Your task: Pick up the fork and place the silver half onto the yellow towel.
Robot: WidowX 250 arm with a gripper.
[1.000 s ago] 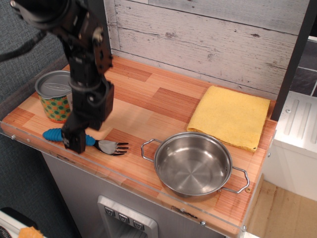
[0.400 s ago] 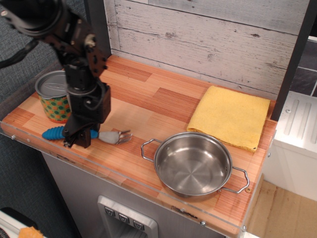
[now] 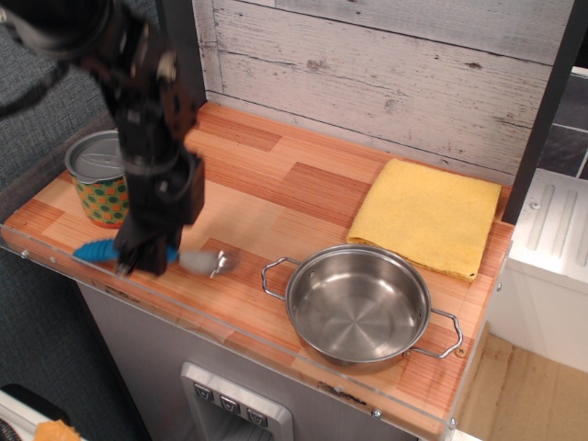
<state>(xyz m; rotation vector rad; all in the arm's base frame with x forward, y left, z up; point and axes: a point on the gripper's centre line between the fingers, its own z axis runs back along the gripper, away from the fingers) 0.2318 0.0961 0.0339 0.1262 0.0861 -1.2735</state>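
Now fork (image 3: 152,256) lifted, blurrier than before.

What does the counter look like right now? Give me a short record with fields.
tool: low over the fork's handle at the front left; blurred, so grip cannot be judged
fork: near the front edge, blue handle to the left, silver half pointing right toward the pot; blurred
yellow towel: back right, flat, nothing on it
pot: front right, empty, between fork and towel
can: back left, beside the arm
task status: silver half not yet on the towel
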